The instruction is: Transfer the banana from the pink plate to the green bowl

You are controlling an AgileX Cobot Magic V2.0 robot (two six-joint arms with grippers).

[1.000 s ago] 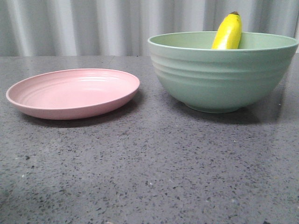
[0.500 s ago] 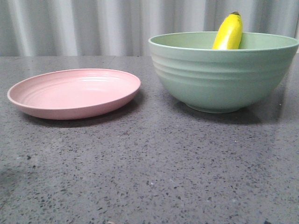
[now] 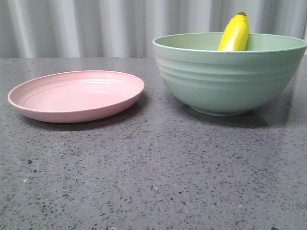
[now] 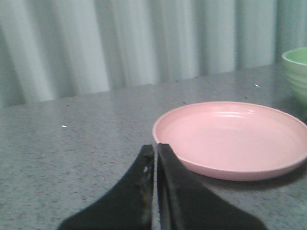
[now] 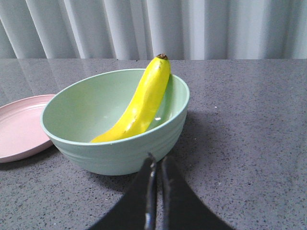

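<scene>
The banana (image 3: 234, 32) is in the green bowl (image 3: 230, 76), leaning against the inside wall with its dark tip poking up above the rim on the far side. From the right wrist view you can see it better: the banana (image 5: 139, 103) runs from the bowl's floor up along the inner wall, its lower end hidden behind the near rim of the green bowl (image 5: 120, 143).

Taking the bowl as the mark, the pink plate (image 3: 76, 96) sits just beside it on the robot's left, apart from it, flat on the speckled grey counter (image 3: 153, 182), with nothing on it. A pale pleated curtain (image 3: 96, 26) hangs behind the bowl.

The right gripper (image 5: 156, 165) is low on the near side of the bowl, short of its wall, fingers pressed together with only a hairline seam between them and nothing held. The left gripper (image 4: 155, 153) is off past the plate on the side away from the bowl, near the plate's rim (image 4: 230, 167); its fingers also look pressed together and empty, though the view is dim there. Neither gripper shows in the front view.
</scene>
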